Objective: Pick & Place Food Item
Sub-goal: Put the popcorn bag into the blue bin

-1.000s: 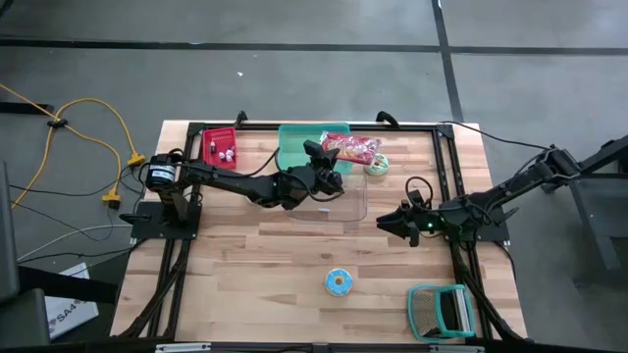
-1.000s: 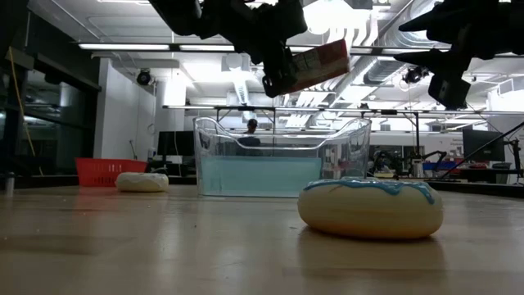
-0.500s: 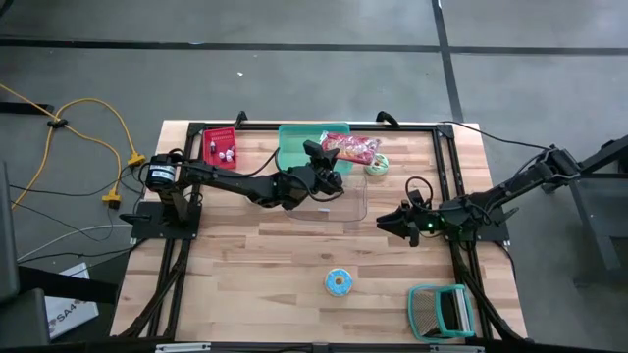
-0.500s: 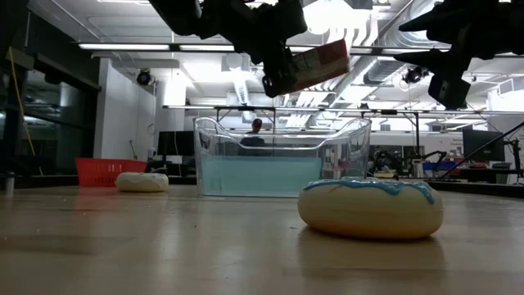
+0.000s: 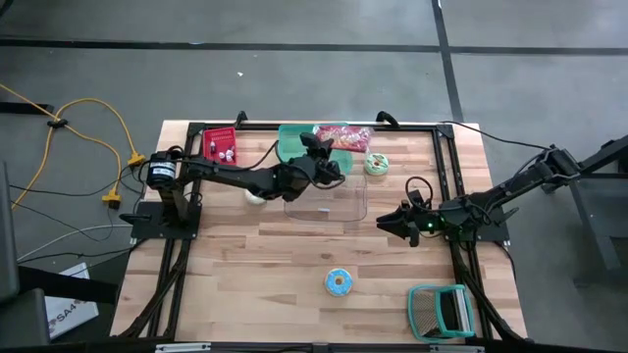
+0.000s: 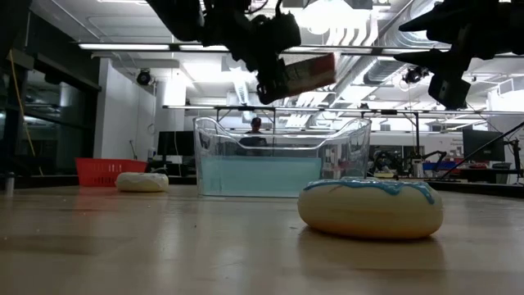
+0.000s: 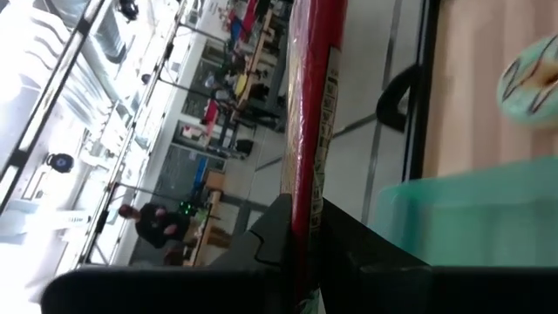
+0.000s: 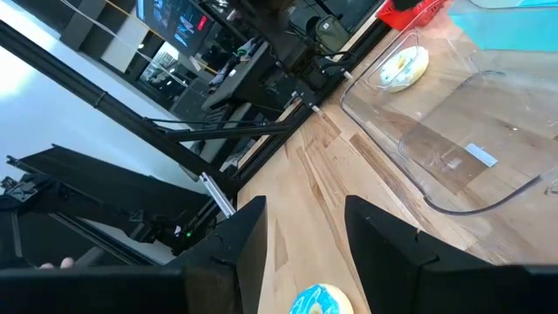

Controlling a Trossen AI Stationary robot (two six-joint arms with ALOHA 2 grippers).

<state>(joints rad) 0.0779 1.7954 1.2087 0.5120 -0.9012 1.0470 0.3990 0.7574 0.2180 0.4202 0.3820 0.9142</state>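
From above, the left end effector (image 5: 316,157) hangs over the far edge of the clear tub (image 5: 327,201), pinching a red snack packet (image 5: 343,136) whose long axis runs across the tabletop (image 5: 255,265) toward the right arm's side. The low view shows what the overhead hides: the packet (image 6: 299,74) is well above the tub (image 6: 278,156), nearly level. The left wrist view shows it edge-on (image 7: 309,131). The right end effector (image 5: 400,223) waits near the tub, fingers (image 8: 248,231) spread, empty.

2 dark, slim, jointed arms w/ black cabling; right arm (image 5: 491,201) shows a small green light.
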